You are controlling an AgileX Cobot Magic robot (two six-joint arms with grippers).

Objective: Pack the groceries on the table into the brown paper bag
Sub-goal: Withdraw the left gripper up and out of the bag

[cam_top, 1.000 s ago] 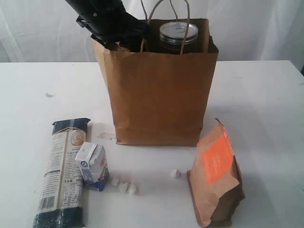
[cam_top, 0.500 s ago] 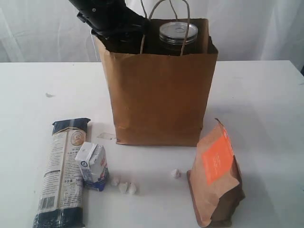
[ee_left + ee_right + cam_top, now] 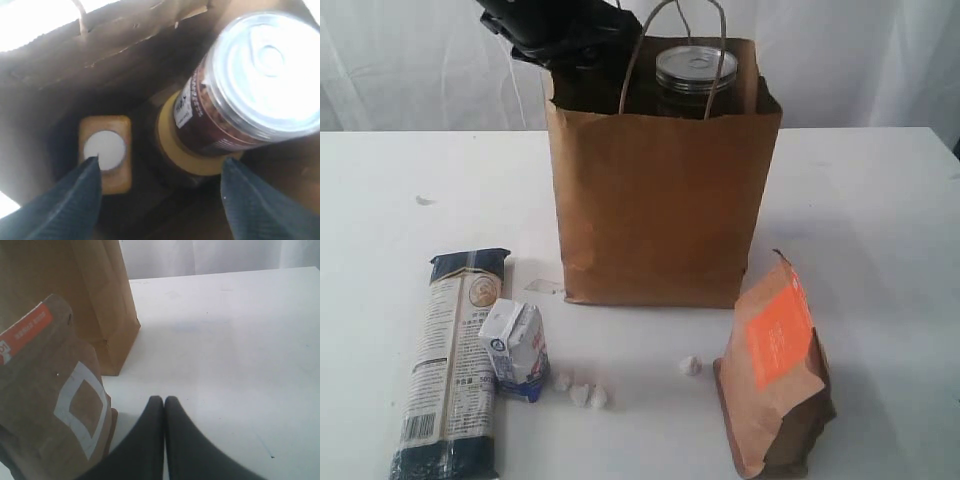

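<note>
1. The left gripper (image 3: 160,162) is at the mouth of the brown paper bag (image 3: 660,200), claw spread wide with nothing between the fingers. One fingertip sits well above the white cap of the yellow-grain jar (image 3: 105,150), which stands on the bag floor.
2. Also in the bag are the large gold-lidded jar (image 3: 170,145) and the silver-topped tin (image 3: 265,65), which seems to be perched on top of it. The tin's lid pokes up to about the rim in the exterior view.
3. So my read is that the drop-off for the yellow-grain jar is done and you're at the pull-out step.
4. The right gripper (image 3: 164,400) has its fingers pressed together and empty, low over the table (image 3: 880,220) just beside the brown pouch (image 3: 775,370).
5. Three things aren't packed yet, and all sit in front of the bag. The pasta packet (image 3: 450,370) lies flat on the left, the small white carton (image 3: 515,345) is touching or nearly touching it, and the pouch stands on the right. There are also a few little white lumps (image 3: 580,393) on the table, and I can't tell what they are.
6. For the next move, bring the left arm straight up and out. Watch the cord handles and that stacked tin, since a sideways nudge could tip it.
7. After that the pouch is the obvious grab for your right side, but you'd need to spread that claw first. It looks soft, so it may sag when pinched.
</note>
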